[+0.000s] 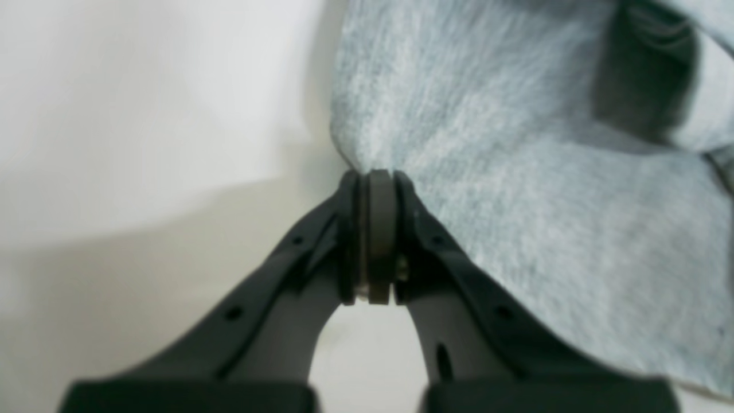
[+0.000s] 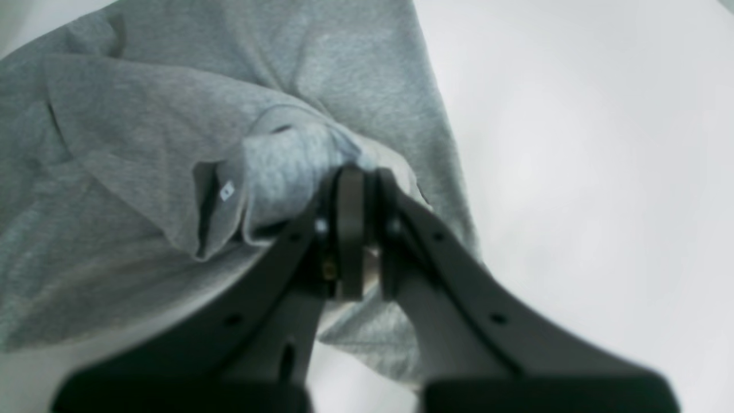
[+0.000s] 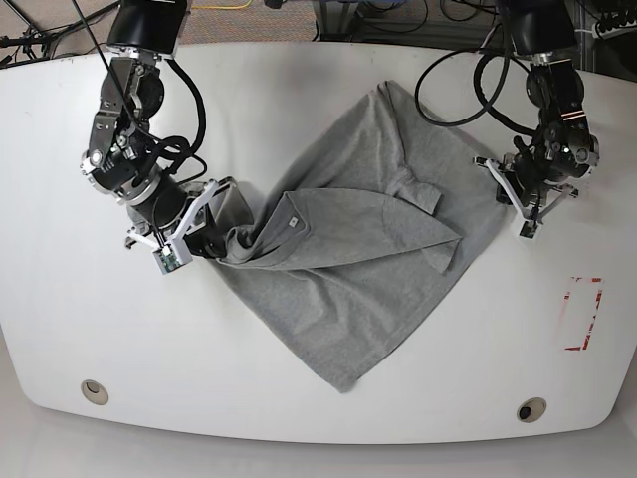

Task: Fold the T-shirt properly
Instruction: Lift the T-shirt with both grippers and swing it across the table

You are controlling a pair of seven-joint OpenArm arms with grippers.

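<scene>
Both hands clamp the T-shirt [image 3: 348, 259]: right hand [image 3: 195, 239] at nine o'clock, left hand [image 3: 510, 194] at three, apparently stretching it flat on the surface [image 3: 60, 329].

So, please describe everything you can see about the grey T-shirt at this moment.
The T-shirt is heather-grey, soft-looking knit cloth with a ribbed crew neck and a small white tag. It lies rumpled and skewed like a diamond on the white table, one sleeve folded over the body. The right gripper pinches bunched cloth near the collar; the left gripper is shut on the opposite edge. No print shows.
</scene>
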